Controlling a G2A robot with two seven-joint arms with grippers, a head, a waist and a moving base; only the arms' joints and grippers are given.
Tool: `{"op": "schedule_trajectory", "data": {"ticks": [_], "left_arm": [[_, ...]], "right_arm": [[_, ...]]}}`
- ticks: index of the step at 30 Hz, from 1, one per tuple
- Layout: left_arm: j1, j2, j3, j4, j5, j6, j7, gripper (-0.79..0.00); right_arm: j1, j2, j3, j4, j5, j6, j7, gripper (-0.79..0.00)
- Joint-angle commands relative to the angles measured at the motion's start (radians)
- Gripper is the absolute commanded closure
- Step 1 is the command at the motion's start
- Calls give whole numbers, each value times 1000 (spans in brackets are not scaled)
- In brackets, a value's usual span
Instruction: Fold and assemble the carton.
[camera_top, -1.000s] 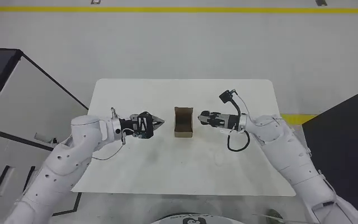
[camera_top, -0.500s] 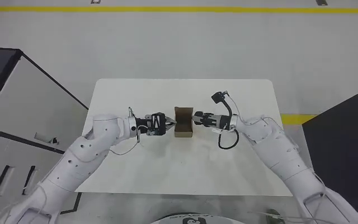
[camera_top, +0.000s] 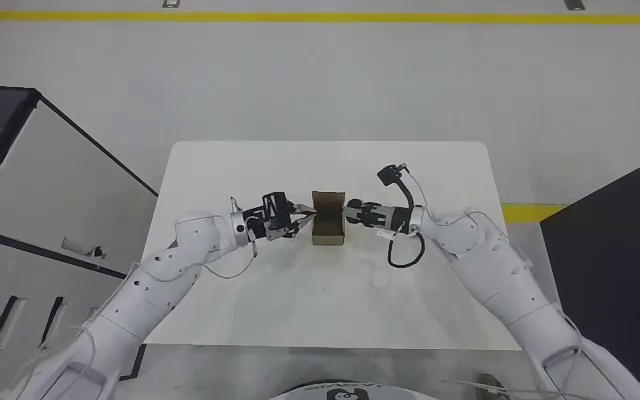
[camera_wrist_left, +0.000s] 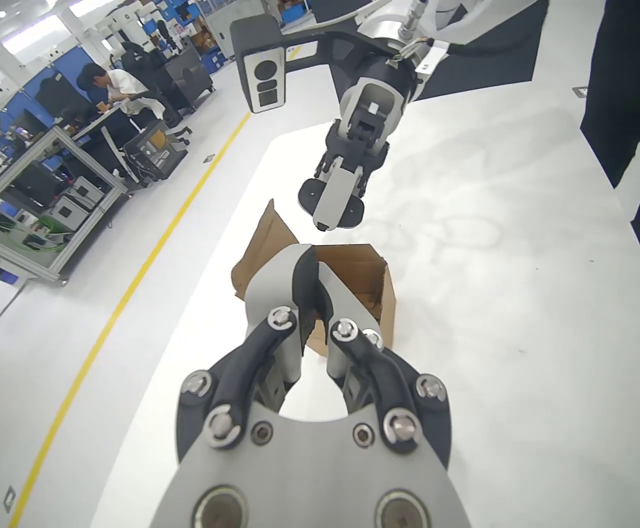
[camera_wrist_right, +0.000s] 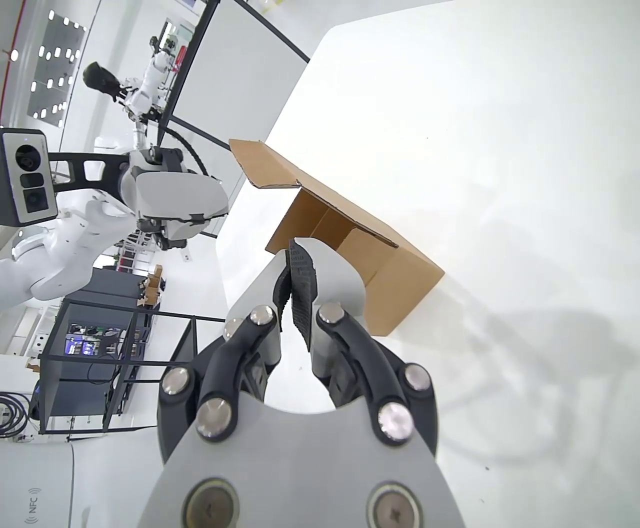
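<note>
A small brown carton (camera_top: 327, 222) stands open-topped in the middle of the white table (camera_top: 400, 300), with one flap (camera_wrist_left: 265, 240) sticking up at its far end. My left gripper (camera_top: 298, 222) is shut, and its tips (camera_wrist_left: 310, 252) rest at the carton's left wall (camera_wrist_left: 387, 300). My right gripper (camera_top: 350, 212) is shut as well, its tips (camera_wrist_right: 296, 247) at the upper edge of the carton's right wall (camera_wrist_right: 400, 285). In the left wrist view the right gripper (camera_wrist_left: 325, 225) hangs just above the opposite rim. I cannot tell whether either pinches cardboard.
A grey cabinet (camera_top: 20, 150) stands off the table's left side and a dark block (camera_top: 600, 260) off its right. The table's bare surface extends in front of and behind the carton.
Both arms have closed in on the carton. The left gripper travelled right from well clear of it to its left wall, and the right gripper slid left to its right wall.
</note>
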Motion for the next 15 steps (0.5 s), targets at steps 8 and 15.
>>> {"op": "schedule_trajectory", "data": {"ticks": [8, 15], "left_arm": [[-53, -36, 57, 127, 9, 61, 32, 0], [-85, -61, 97, 192, 11, 63, 36, 0]], "right_arm": [[0, -6, -5, 3, -9, 13, -19, 0], [8, -14, -20, 16, -33, 37, -42, 0]]}}
